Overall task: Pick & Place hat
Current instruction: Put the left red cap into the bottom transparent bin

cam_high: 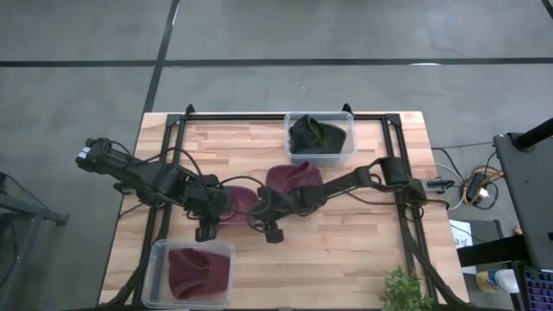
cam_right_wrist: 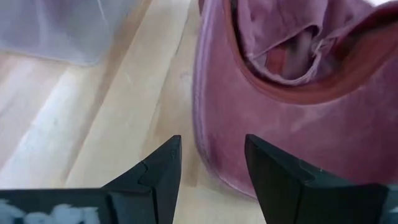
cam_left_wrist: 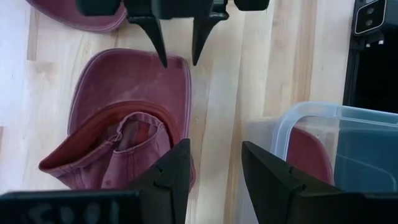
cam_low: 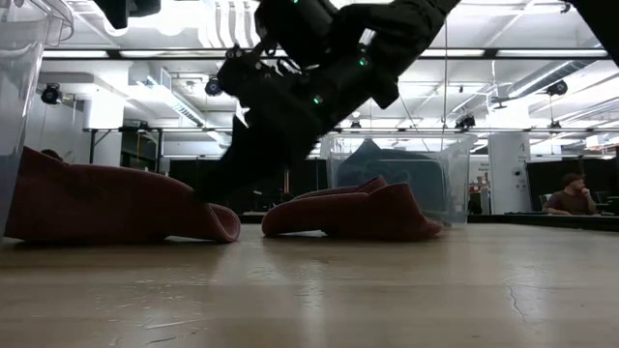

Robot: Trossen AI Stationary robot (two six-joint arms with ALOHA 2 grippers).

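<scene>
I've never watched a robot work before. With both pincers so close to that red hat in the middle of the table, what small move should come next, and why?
Probably the right pincer should ease forward until the brim of the red hat sits between its fingers, then close. Its fingers stand apart just short of the brim edge, gripping nothing. The left pincer is open too, waiting at the hat's other side.

Near bin (cam_low: pixel 19 106) cut off at low view's edge, potted plant (cam_high: pixel 404 292) cropped, distant seated person (cam_low: pixel 573 196) blurred
</scene>
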